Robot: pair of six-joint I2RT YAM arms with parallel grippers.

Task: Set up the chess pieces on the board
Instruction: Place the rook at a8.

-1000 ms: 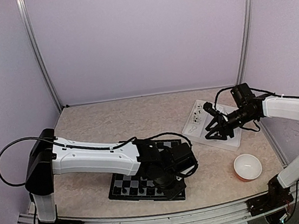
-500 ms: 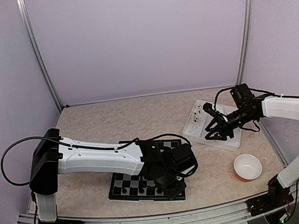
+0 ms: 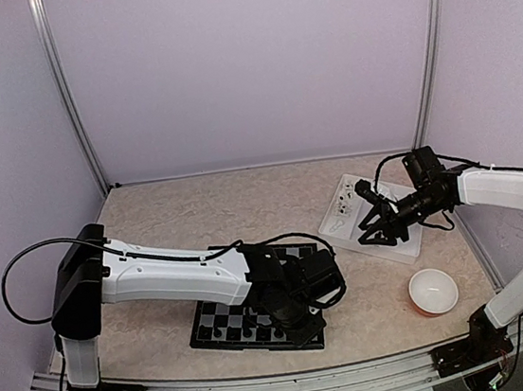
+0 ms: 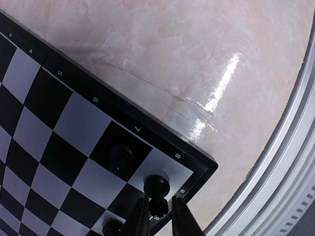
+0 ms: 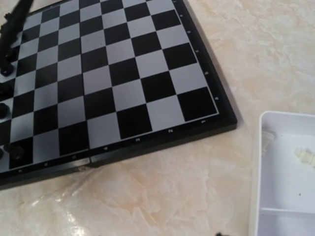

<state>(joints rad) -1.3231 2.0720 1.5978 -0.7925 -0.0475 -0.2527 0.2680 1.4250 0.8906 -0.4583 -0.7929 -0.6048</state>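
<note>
The board (image 3: 210, 321) lies at the near middle of the table, with several black chess pieces along its near rows. My left gripper (image 4: 160, 199) points down at the board's (image 4: 59, 128) near right corner. Its jaws stand slightly parted, open on either side of the head of a black piece (image 4: 157, 186) that stands on the grey corner square. Two more pieces (image 4: 121, 156) stand on neighbouring squares. My right gripper (image 3: 366, 232) hangs open over the white tray (image 3: 402, 253) with nothing between its fingers. In the right wrist view its fingers are almost out of frame.
The tray (image 5: 280, 162) holds a few tiny white pieces (image 3: 341, 207). An orange bowl (image 3: 433, 291) sits at the near right. A metal rail (image 4: 290, 162) runs along the table's near edge, close to the board's corner. Black pieces (image 5: 17, 150) line the board's (image 5: 113, 73) near side.
The left arm's shoulder link shifted a little to the right at first, then held still. The right arm has not moved.
</note>
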